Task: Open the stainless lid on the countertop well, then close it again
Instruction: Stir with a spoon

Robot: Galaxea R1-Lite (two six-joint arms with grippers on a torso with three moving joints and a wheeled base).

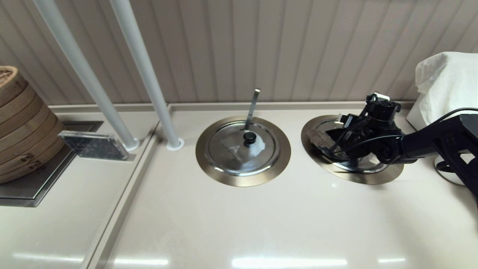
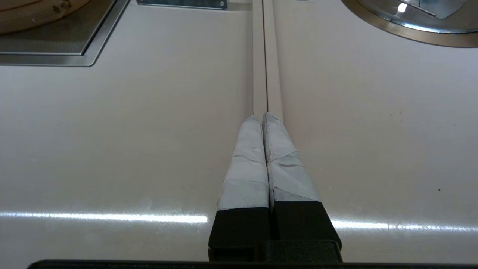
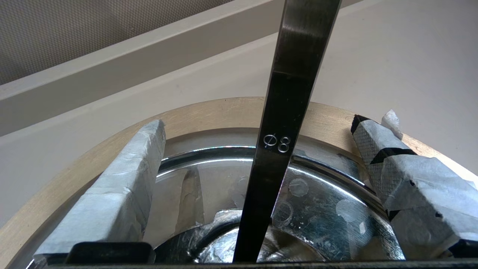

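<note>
**Squarely over the right-hand well, open fingers straddled a utensil handle**

The pale table [image 1: 239, 224] carried two ringed wells side by side. The countertop well [image 1: 388, 177] sat toward the robot's right, and the right arm reached across it from that side. A twin well [image 1: 242, 180] stood near the middle under a twin lid [image 1: 239, 149] with a whitish patch by its knob. The stainless lid [image 3: 328, 209] lay in the right-hand well, directly beneath the right gripper [image 3: 257, 125].

The right gripper's taped fingers [image 3: 112, 194] were spread wide and held nothing. The flat utensil handle [image 3: 287, 112] rose on a slant through the gap between them, its long axis running up and away from the lid. Any grasp would likely have to come down past that handle, and the right arm was by far the nearer one.

The left gripper [image 2: 265, 116] hung over a seam in the table with its fingers pressed together, well apart from the task.

The head view showed a dark patch on the lid's left half, possibly a raised flap, though the gripper hid too much to tell. The right wrist view showed the straddled handle, which the head view hid. Neither view clearly showed the knob.
</note>
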